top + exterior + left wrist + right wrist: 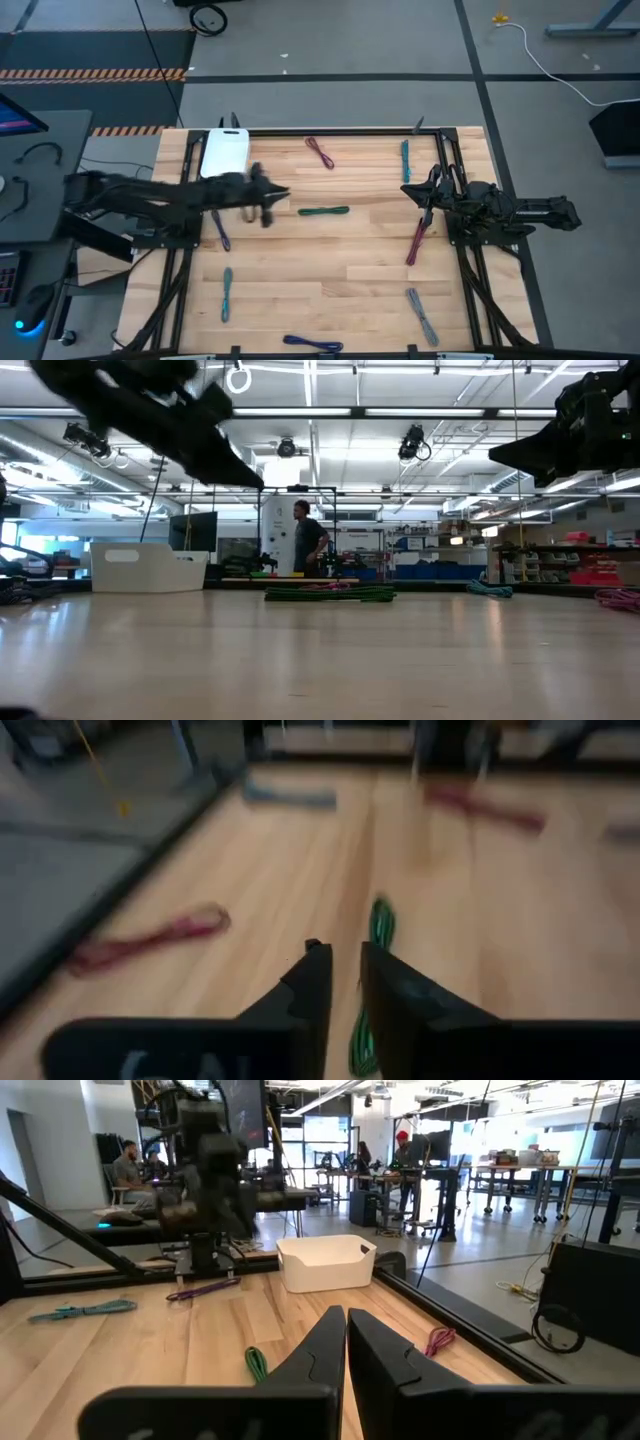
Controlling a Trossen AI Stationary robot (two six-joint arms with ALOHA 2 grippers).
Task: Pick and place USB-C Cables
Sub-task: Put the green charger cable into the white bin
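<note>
While the green cable (323,211) lies flat near the table's (330,285) middle, untouched, the left gripper (268,200) hangs above and just beside it, fingers parted by a narrow gap around nothing. Risk, as I judge it: descending so narrowly spread (the bundle is thin) could nudge the cable aside. The right gripper (420,192) waits clenched, empty, over the table's right side.

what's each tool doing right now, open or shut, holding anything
left tool: slightly open, empty, above the green cable.
right tool: shut, empty.
</note>
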